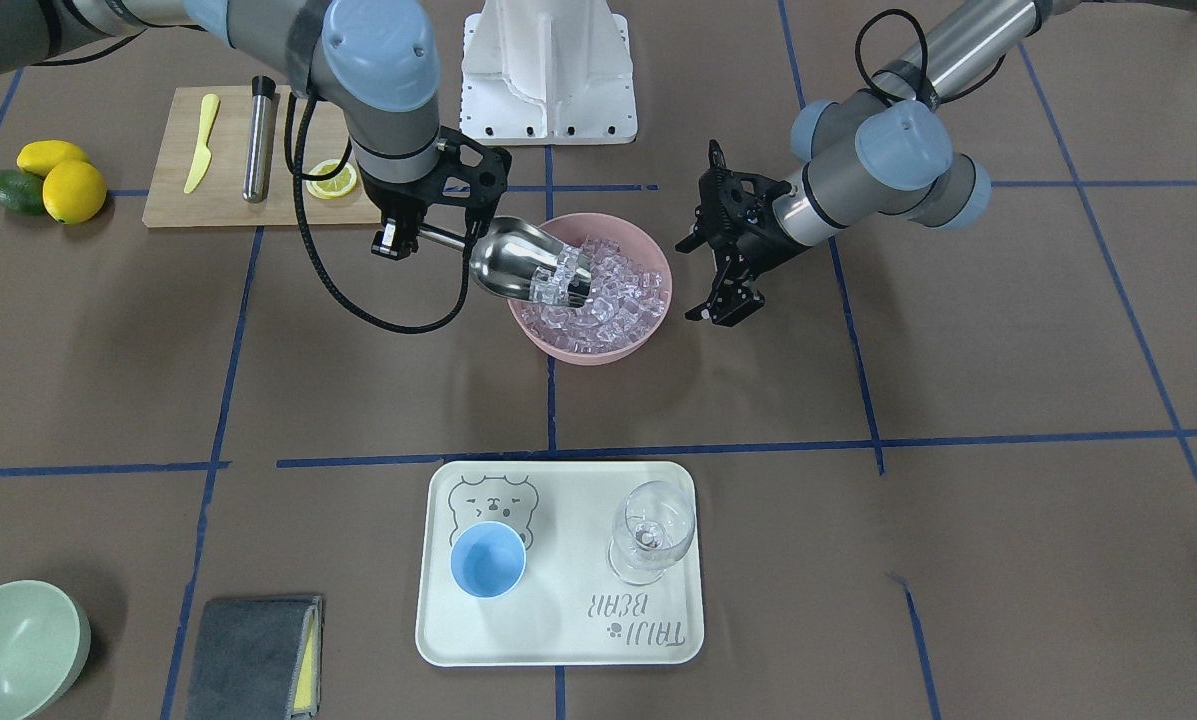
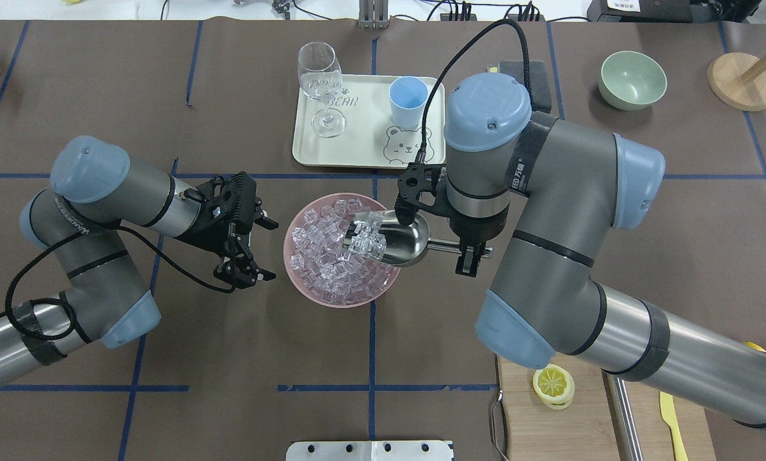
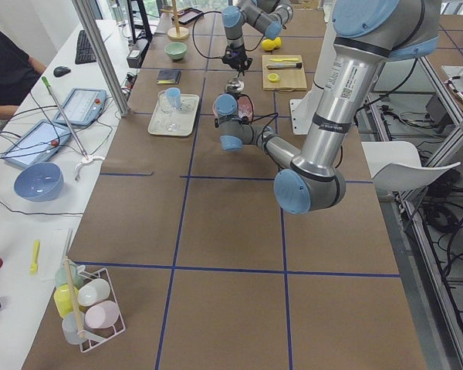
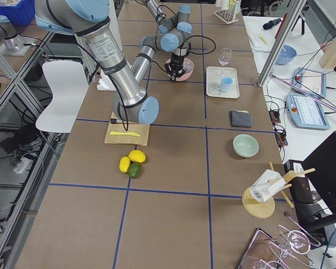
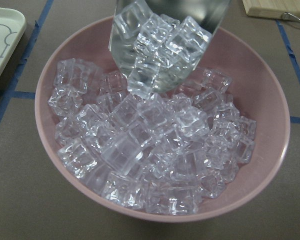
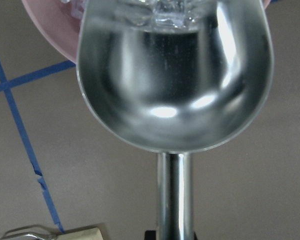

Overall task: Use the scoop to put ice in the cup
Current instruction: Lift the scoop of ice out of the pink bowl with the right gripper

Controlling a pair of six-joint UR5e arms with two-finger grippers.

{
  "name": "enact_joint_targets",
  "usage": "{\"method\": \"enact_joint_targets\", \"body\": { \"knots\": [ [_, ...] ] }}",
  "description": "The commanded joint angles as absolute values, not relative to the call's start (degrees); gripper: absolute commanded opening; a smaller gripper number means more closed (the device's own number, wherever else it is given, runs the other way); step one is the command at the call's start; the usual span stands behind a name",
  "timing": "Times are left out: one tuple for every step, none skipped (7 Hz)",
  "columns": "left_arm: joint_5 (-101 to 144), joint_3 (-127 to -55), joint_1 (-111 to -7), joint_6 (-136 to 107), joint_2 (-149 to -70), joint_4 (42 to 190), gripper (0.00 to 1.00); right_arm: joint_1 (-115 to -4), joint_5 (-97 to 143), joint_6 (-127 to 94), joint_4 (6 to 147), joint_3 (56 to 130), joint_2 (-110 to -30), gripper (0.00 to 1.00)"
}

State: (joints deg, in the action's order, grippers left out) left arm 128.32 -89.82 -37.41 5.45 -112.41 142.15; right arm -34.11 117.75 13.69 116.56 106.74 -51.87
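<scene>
My right gripper (image 1: 398,238) is shut on the short handle of the steel scoop (image 1: 514,262). The scoop's mouth tilts down into the pink bowl (image 1: 580,352) with a few ice cubes (image 1: 564,283) at its lip. More ice (image 5: 155,155) fills the bowl. In the right wrist view the trough (image 6: 175,85) shows mostly bare, with cubes only at its far edge. My left gripper (image 2: 269,250) hangs open beside the bowl, holding nothing. The light-blue cup (image 1: 488,560) stands upright on the tray (image 1: 558,640), apart from both arms.
A clear wine glass (image 1: 650,532) shares the tray with the cup. A cutting board (image 1: 168,190) holds a steel rod (image 1: 257,140), a yellow knife and a lemon half. Lemons and an avocado (image 1: 48,180), a green bowl (image 1: 13,650) and a grey cloth (image 1: 253,655) lie on the view's left.
</scene>
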Motion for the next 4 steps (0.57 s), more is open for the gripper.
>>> {"method": "enact_joint_targets", "body": {
  "knots": [
    [128.3,-89.8,-37.7,5.5,-112.4,142.1,1.0,-35.2,120.0,12.8,110.0,107.7,-55.5,0.0],
    [128.4,-89.8,-37.8,5.5,-112.4,142.1,1.0,-36.2,121.2,12.7,110.0,107.8,-55.4,0.0],
    [128.4,-89.8,-37.9,5.5,-112.4,142.1,1.0,-37.8,122.3,12.1,109.9,107.8,-55.2,0.0],
    [128.4,-89.8,-38.1,5.5,-112.4,142.1,1.0,-39.1,123.2,10.0,109.6,108.6,-55.1,0.0]
  ]
}}
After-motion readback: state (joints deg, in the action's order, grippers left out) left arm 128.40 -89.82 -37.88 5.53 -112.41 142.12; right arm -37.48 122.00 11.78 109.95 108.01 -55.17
